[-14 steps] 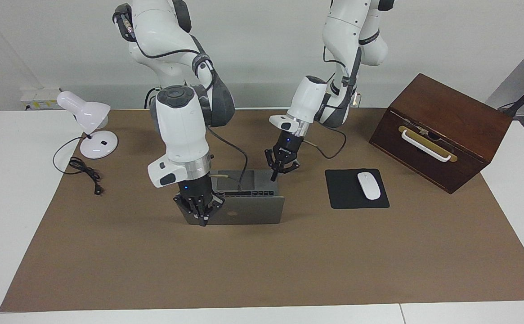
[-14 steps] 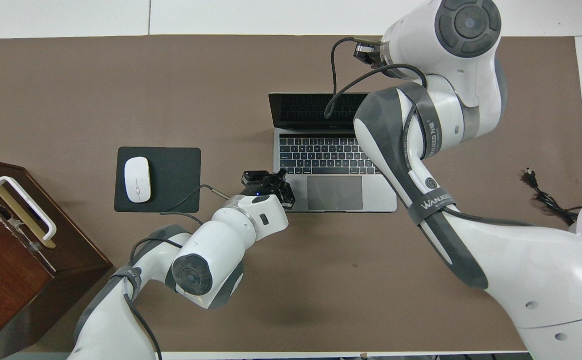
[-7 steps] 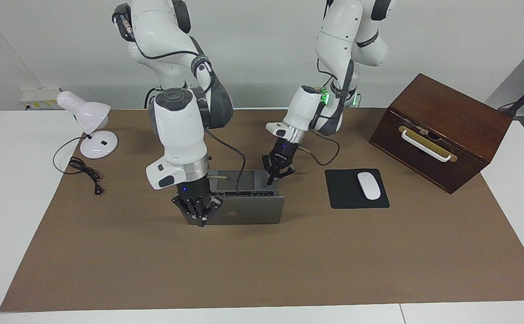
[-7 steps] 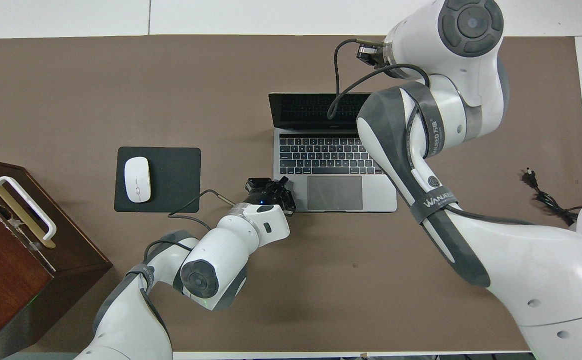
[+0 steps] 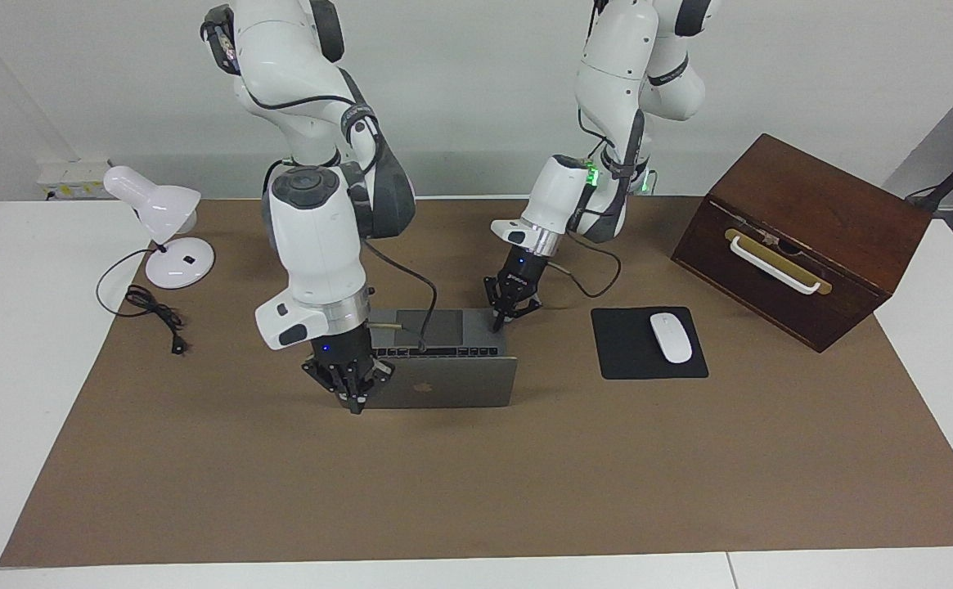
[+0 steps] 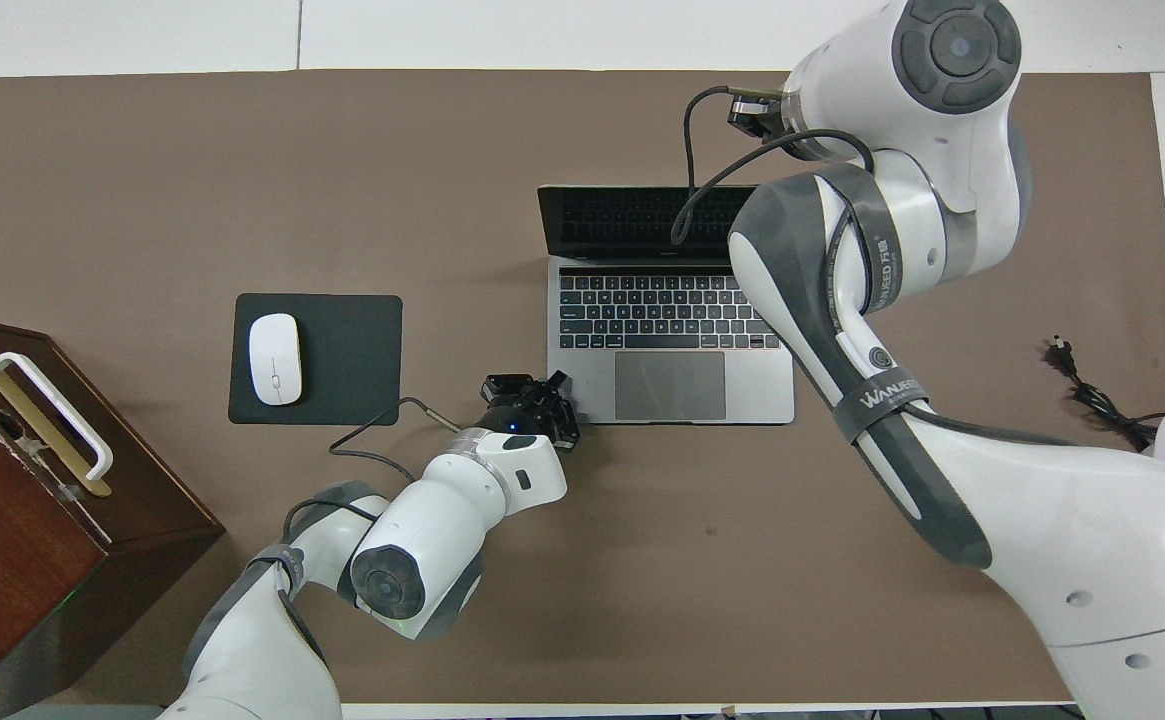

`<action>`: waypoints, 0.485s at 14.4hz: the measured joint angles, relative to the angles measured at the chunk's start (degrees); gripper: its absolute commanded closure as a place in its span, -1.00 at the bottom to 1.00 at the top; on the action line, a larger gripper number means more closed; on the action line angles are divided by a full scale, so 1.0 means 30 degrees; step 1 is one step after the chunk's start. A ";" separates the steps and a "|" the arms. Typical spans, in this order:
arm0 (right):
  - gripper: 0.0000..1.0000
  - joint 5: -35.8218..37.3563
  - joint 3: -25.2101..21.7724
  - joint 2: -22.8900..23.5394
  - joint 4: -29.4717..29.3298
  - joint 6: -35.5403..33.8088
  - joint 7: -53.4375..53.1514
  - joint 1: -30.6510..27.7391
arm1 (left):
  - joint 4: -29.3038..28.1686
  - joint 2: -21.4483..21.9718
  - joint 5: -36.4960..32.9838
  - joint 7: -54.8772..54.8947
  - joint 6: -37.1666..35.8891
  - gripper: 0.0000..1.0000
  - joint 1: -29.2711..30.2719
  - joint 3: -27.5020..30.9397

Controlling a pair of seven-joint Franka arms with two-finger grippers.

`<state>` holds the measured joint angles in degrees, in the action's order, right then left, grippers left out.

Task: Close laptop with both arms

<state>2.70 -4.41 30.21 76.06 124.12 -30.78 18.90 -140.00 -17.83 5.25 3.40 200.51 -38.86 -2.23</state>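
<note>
Sitting mid-table, the thin silver-grey open laptop [image 5: 443,380] is flanked by a black mouse pad [image 5: 636,356]. Both pincers are pinched together, holding nothing: the right gripper [image 5: 353,405] at the lid's back, the left gripper [image 5: 496,326] at the base's corner.
</note>
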 measured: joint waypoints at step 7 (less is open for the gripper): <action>1.00 0.0000 0.0013 -0.0491 0.1228 0.0972 0.0350 -0.0221 | -0.0667 0.0433 0.0000 0.0026 0.0125 1.00 -0.0137 0.0020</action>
<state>2.70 -4.38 28.74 79.74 127.04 -29.73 18.24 -142.00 -16.53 5.26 3.48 200.89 -39.28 -2.17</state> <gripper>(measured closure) 0.991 0.991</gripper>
